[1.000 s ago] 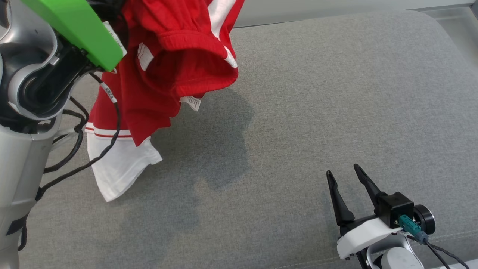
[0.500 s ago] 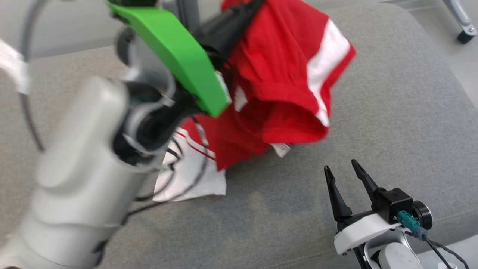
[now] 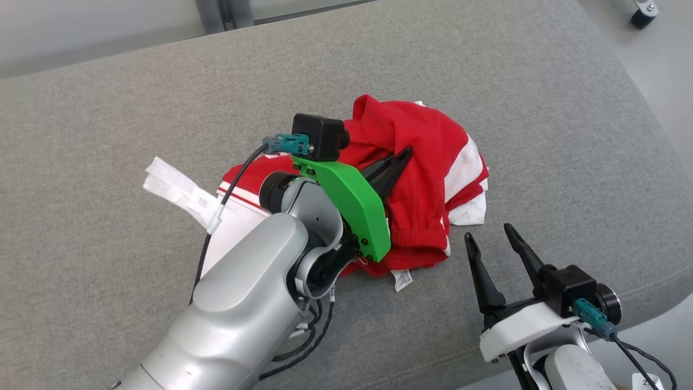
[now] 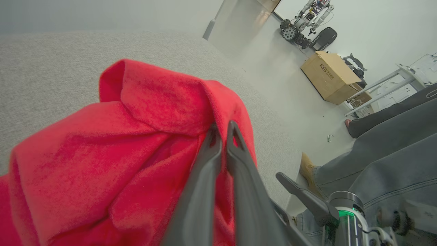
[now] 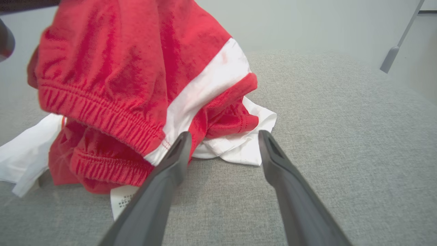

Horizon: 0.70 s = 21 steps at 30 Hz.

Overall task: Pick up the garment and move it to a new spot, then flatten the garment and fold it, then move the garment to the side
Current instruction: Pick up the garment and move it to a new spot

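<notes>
The garment (image 3: pixel 427 179), red shorts with white side stripes and a white hem, lies in a crumpled heap in the middle of the grey cushion (image 3: pixel 487 86). My left gripper (image 3: pixel 399 158), on its green mount, is shut on a raised red fold at the heap's top. In the left wrist view the left gripper (image 4: pixel 222 129) pinches that red fold of the garment (image 4: pixel 112 160). My right gripper (image 3: pixel 488 233) stands open just right of and nearer than the heap, nothing between its fingers. The right wrist view shows the right gripper (image 5: pixel 225 136) open, close before the garment (image 5: pixel 129 71).
The cushion's front edge runs near my right arm at the lower right, with floor (image 3: pixel 660 70) beyond its right edge. A person's legs in jeans (image 4: pixel 385 171) stand beside the cushion. A cardboard box (image 4: pixel 327 77) and another robot (image 4: pixel 302 24) stand farther off.
The head camera has swung. My left arm has come down, and the garment that hung in the air now rests heaped on the cushion. The right gripper stays open in place.
</notes>
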Tool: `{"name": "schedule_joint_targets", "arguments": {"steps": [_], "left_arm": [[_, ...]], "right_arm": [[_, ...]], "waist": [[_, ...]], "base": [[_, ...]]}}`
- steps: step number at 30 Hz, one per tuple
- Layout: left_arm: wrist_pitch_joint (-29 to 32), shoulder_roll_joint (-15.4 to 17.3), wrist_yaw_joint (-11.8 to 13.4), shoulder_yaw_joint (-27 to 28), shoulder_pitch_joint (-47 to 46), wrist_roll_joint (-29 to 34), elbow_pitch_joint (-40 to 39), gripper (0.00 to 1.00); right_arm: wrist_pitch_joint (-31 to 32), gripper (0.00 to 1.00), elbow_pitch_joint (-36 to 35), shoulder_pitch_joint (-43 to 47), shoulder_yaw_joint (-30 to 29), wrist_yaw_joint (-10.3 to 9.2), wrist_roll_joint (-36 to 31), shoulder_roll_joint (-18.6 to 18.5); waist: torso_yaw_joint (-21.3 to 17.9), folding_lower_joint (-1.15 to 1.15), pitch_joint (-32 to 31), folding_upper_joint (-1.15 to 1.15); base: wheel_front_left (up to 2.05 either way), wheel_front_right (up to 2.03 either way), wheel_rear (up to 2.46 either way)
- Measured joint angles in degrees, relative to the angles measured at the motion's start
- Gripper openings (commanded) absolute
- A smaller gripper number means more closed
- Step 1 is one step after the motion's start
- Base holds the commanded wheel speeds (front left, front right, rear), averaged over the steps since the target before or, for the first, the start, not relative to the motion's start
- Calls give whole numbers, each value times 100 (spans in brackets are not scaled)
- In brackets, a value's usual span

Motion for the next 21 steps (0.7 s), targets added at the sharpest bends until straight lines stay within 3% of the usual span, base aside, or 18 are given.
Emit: {"name": "schedule_joint_targets", "arguments": {"steps": [3,4,6,12,18,21], "left_arm": [[-79,-19,-73,-120,-2,90,292,0],[-165,-18,-127,-168,-18,179,476,26],[-201,-14,-171,-200,-40,248,512,97],[-350,297,-181,-130,-26,342,191,100],[-113,1228,169,160,363,235,-81,100],[-45,1479,203,333,502,62,92,100]], "right_arm": [[1,100,-1,-16,-19,0,0,0],[1,100,-12,-21,-58,0,-5,0],[1,100,-16,-21,-80,-1,-20,-1],[1,100,-24,-3,-157,0,-44,1],[1,100,-45,42,-223,0,-82,1],[1,100,-46,39,-209,0,-104,1]], "waist": [[-15,0,37,0],[-5,0,54,0],[10,0,56,0],[113,0,22,0],[248,0,-10,0],[314,0,7,0]], "base": [[0,0,0],[0,0,0],[0,0,0],[0,0,0],[0,0,0],[0,0,0]]}}
